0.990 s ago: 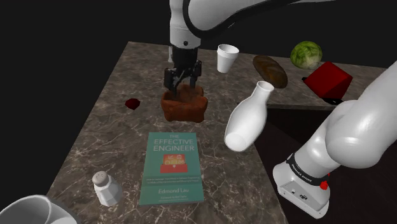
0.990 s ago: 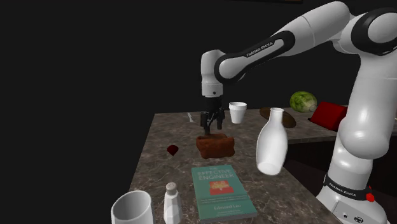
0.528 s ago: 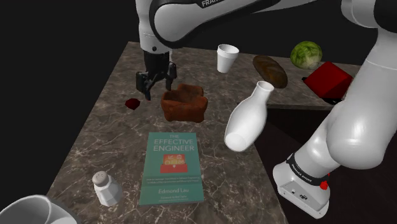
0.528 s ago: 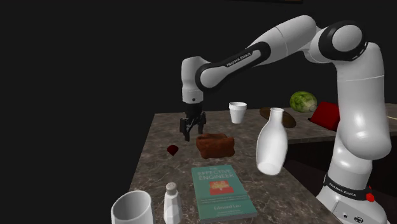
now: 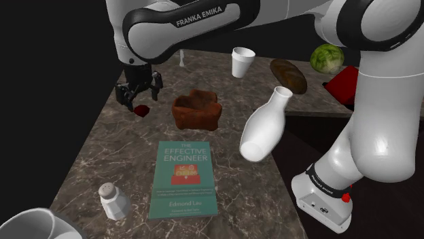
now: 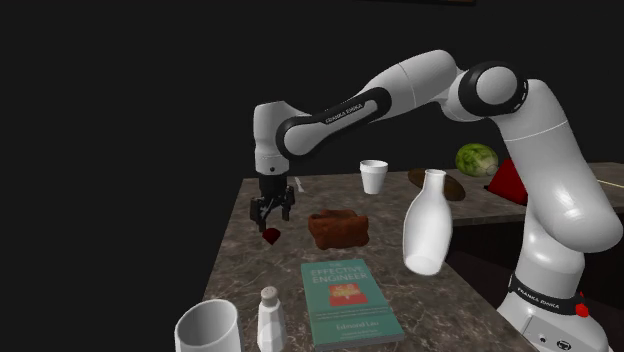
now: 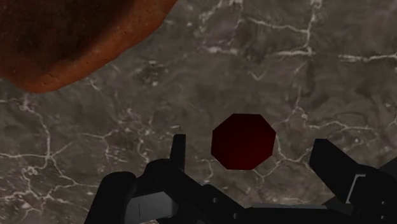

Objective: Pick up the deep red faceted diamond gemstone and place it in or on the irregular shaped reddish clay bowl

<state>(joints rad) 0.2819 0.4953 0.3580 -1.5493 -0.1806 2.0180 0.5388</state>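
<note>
Fingers [image 7: 179, 151] stand apart, clasping nothing, and from the wrist view I see the dark red gemstone [image 7: 243, 141] lying on the marbled table [image 7: 318, 76] in the gap between them, with a strip of bare stone on either side, so neither finger touches it. It shows me an eight-sided outline and sits flat on the surface. In the shoulder view the gripper [image 5: 138, 102] hangs pointing down over the gemstone [image 5: 141, 110], its tips just above it, near the table's [image 5: 115, 149] edge at that view's left. The second exterior view agrees: the gripper [image 6: 271, 215] is directly over the gemstone [image 6: 271, 236], and I read a small gap between tips and stone. The reddish-brown lumpy bowl [image 5: 197, 112] stands apart from the gemstone, toward the shoulder view's right, upright and with nothing I can make out inside; its rim also shows beyond the fingers in the wrist view [image 7: 70, 38]. A teal book [image 5: 183, 178] lies flat nearer the stand than the bowl [image 6: 338, 230], and a white bottle [image 5: 265, 132] leans tilted at the table's [image 6: 240, 270] other side.
</note>
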